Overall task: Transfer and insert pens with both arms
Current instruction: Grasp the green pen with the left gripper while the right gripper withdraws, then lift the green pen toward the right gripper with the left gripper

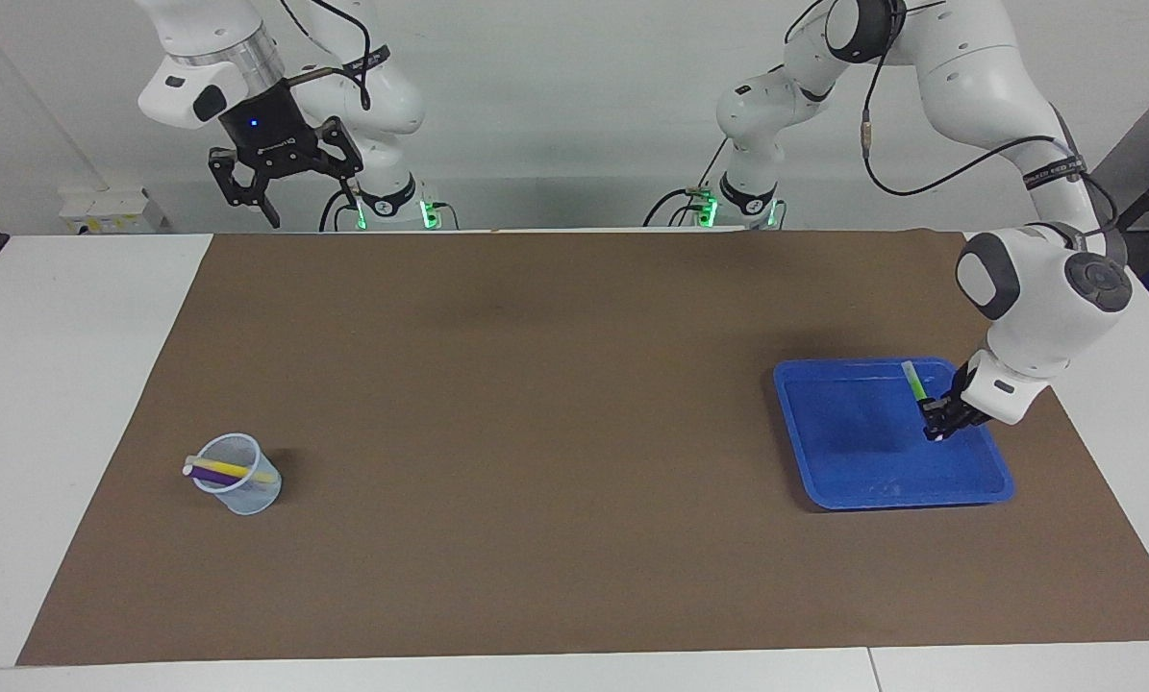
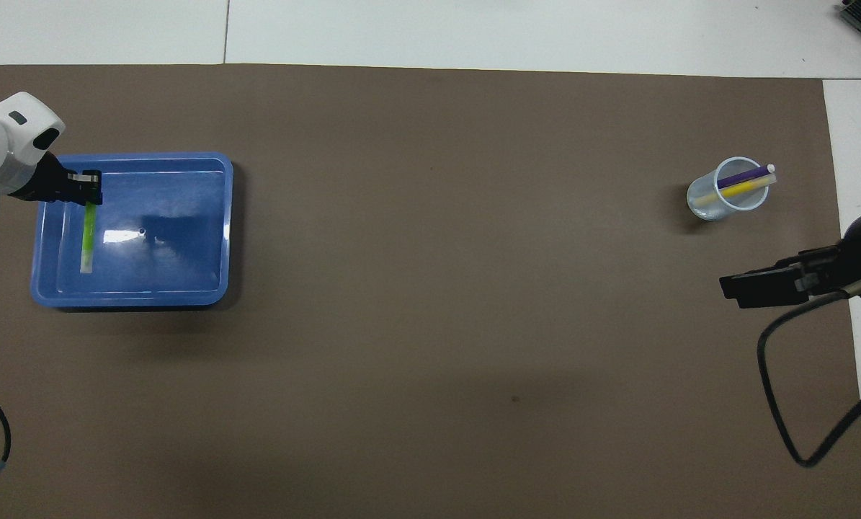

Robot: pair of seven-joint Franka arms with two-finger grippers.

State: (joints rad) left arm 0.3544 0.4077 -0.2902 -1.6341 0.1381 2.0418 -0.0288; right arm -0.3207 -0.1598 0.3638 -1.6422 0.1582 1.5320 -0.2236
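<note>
Right gripper hangs up in the air at the right arm's end of the table, by its own base, jaws spread wide and holding nothing; that arm waits.

Next out, the blue tray at the left arm's end of the brown mat. Left gripper is raised above it, fingers pinched on one end of the green pen. The pen's pale end points back toward the robots. It is lifted off the tray floor.

Farthest out, toward the right arm's end: a clear cup with the purple pen and the yellow pen leaning in it, side by side.

Step in hand, as I read it: picking the last pen out of the tray. Next move calls for a carry toward mid-table and a handover to the right gripper, which sits on the cup's end.

Count: three pens (two in the cup, one gripped), one cup, one tray, two arms.
</note>
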